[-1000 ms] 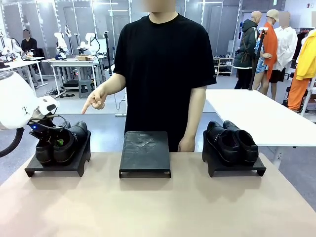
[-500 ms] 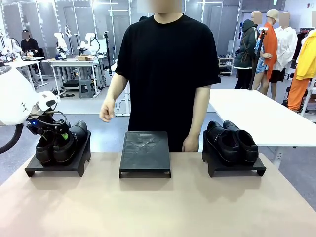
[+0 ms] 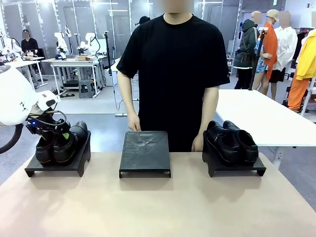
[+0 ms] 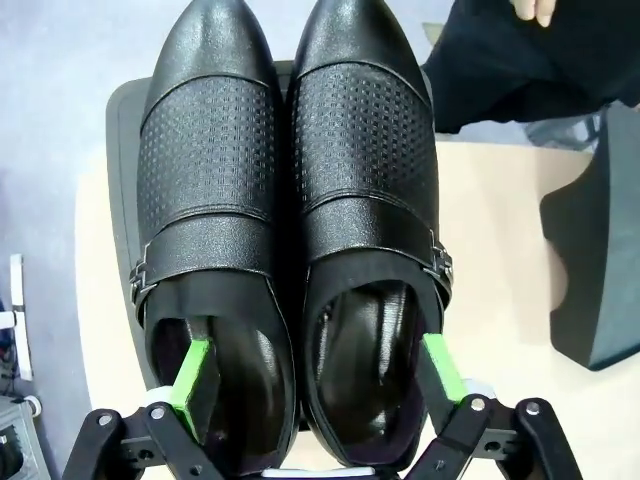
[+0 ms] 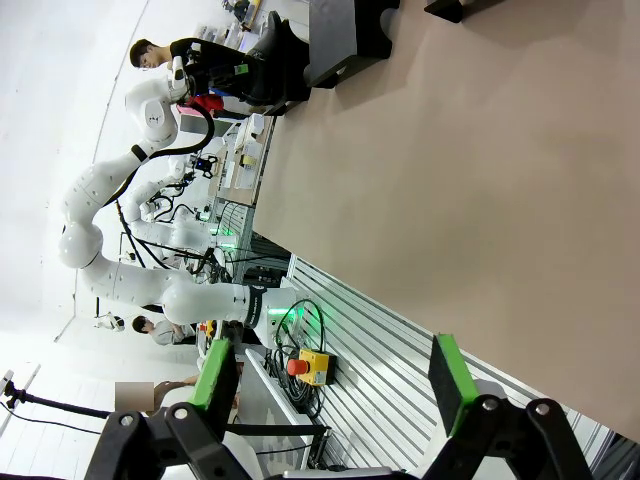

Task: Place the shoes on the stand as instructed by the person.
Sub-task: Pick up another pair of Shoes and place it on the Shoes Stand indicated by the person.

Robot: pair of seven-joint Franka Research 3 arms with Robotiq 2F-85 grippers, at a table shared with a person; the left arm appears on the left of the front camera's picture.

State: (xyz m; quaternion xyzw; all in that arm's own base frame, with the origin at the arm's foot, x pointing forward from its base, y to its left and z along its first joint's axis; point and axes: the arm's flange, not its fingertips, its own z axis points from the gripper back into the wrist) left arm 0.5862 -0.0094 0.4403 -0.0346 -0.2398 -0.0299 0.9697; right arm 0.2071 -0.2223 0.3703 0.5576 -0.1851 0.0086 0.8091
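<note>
Now that the left gripper (image 4: 315, 375) has spread its jaws, releasing the shoes (image 4: 290, 230) onto the left stand (image 3: 58, 165), this placement looks done; right gripper (image 5: 335, 385) gapes empty.

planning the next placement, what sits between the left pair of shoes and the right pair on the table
In the front view, one black stand with nothing on it sits between the left pair of shoes and the right pair, bare tabletop either side.

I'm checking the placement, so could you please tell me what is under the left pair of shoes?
The left pair sits on a black stand on the table. The stand's top beneath the soles is covered. The open left pincer straddles the heels.
</note>
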